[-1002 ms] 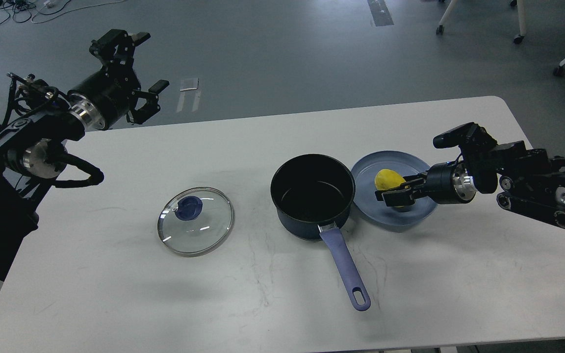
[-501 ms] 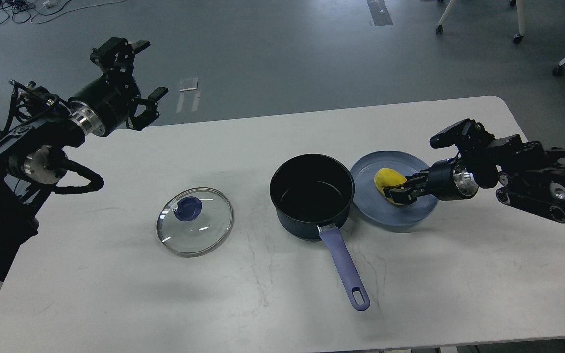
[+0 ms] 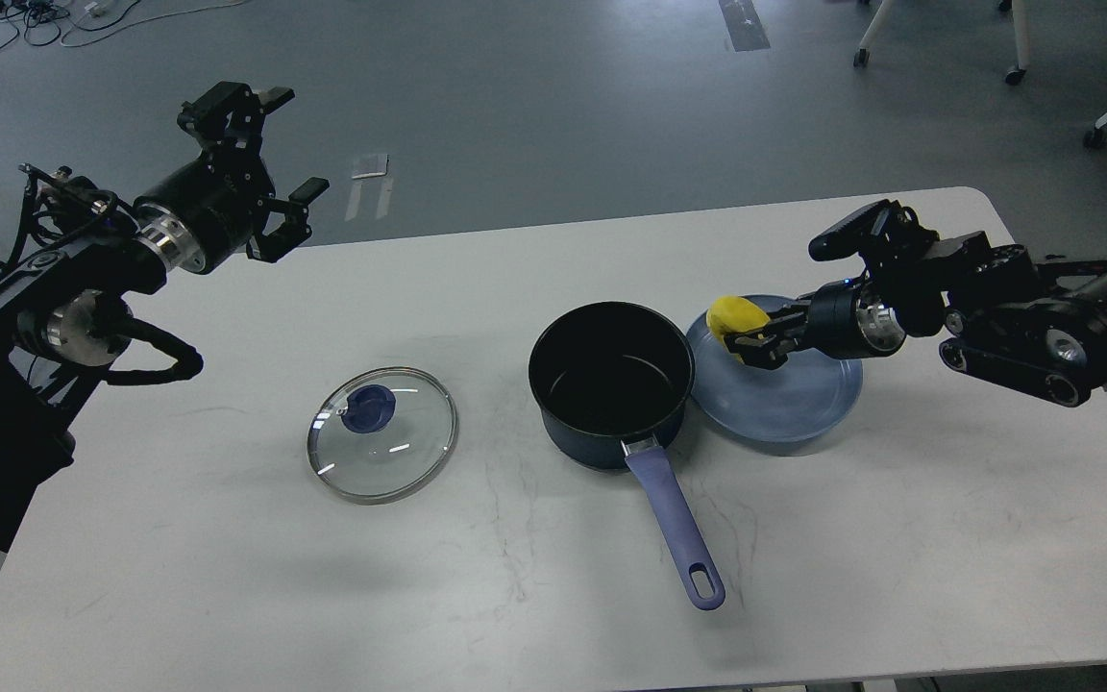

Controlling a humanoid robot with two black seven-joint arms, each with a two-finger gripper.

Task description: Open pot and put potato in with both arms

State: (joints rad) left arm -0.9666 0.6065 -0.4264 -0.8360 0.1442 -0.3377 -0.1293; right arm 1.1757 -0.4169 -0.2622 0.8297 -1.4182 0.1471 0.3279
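Observation:
A dark pot (image 3: 611, 380) with a purple handle (image 3: 676, 524) stands open and empty at the table's middle. Its glass lid (image 3: 382, 433) with a blue knob lies flat on the table to the left. My right gripper (image 3: 744, 332) is shut on the yellow potato (image 3: 736, 314) and holds it above the left edge of the blue plate (image 3: 784, 394), just right of the pot's rim. My left gripper (image 3: 275, 144) is open and empty, raised high beyond the table's far left corner.
The white table (image 3: 227, 577) has a rounded far right corner. Chair and table legs stand on the grey floor at the far right. Cables lie on the floor at the far left.
My right gripper closed on the potato, lifted it off the plate and carried it left toward the pot. The left arm has barely moved.

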